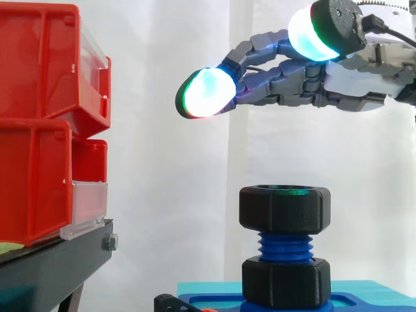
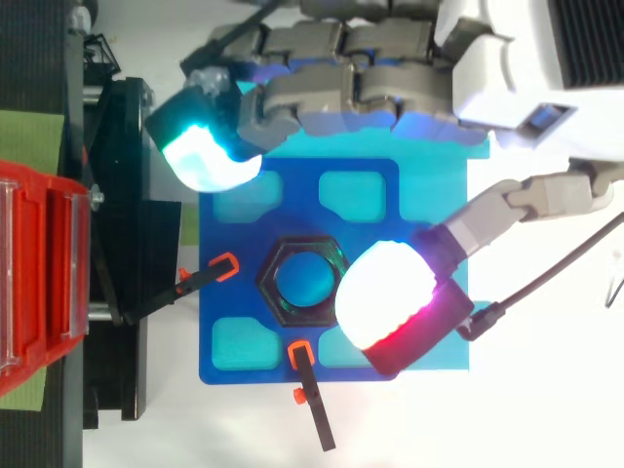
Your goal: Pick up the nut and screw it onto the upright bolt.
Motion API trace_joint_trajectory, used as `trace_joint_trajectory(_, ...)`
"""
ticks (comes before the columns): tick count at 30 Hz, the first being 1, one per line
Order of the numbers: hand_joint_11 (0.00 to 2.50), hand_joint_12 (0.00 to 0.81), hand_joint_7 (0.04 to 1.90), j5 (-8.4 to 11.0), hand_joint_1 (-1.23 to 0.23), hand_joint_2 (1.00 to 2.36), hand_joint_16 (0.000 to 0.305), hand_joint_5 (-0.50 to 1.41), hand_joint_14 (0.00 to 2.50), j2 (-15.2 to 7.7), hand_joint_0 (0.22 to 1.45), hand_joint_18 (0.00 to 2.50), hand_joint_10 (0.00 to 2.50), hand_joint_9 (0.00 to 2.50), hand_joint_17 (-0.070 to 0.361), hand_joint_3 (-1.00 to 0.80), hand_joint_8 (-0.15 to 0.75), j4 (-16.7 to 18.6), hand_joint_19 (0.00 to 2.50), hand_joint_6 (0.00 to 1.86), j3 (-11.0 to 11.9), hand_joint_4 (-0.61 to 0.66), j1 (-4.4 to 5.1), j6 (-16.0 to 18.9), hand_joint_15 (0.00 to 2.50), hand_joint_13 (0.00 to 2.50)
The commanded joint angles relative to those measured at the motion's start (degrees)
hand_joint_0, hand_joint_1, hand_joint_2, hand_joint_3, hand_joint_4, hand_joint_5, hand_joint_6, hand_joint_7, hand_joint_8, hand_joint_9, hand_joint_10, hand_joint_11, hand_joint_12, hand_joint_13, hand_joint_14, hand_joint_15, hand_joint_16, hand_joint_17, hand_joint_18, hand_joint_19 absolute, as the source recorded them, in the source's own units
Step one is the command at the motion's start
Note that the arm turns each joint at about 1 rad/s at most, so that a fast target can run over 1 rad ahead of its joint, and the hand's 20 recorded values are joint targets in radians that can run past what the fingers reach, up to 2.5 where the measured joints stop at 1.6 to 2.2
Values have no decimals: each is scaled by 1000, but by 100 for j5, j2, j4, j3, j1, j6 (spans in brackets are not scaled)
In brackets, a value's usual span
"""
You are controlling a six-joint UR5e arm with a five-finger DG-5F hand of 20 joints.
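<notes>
Side view: the black hex nut [image 1: 283,209] sits on the top of the upright blue bolt [image 1: 284,247], with bare threads between it and a second black hex collar [image 1: 285,281] at the blue base plate [image 1: 364,300]. The hand [image 1: 305,75] hovers above, clear of the nut, its fingers [image 1: 207,93] spread wide and holding nothing.

Top view: the nut [image 2: 267,283] stands at the middle of the base plate [image 2: 234,361], and the hand [image 2: 370,68] reaches over the plate's far edge. One glowing pad [image 2: 385,297] overlaps the nut's right side.

The nut looks like rigid, light plastic with smooth faces. Pinching two opposite flats would likely grip best, with light pressure so the threads do not bind.
</notes>
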Motion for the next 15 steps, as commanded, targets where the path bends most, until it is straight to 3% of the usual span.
trace_joint_trajectory(1,0,320,589,7,-278,1000,40,-188,0,-2,447,0,0,382,90,-500,231,53,0,501,-105,146,49,7,0,78)
trace_joint_trajectory(3,0,320,592,7,-260,1000,40,-186,0,-2,449,0,0,388,90,-500,232,-79,0,501,-105,149,101,25,0,78)
trace_joint_trajectory(15,0,319,620,-11,-183,1000,40,-172,0,-2,452,0,0,420,89,-500,233,-421,0,501,-105,161,128,34,0,89)
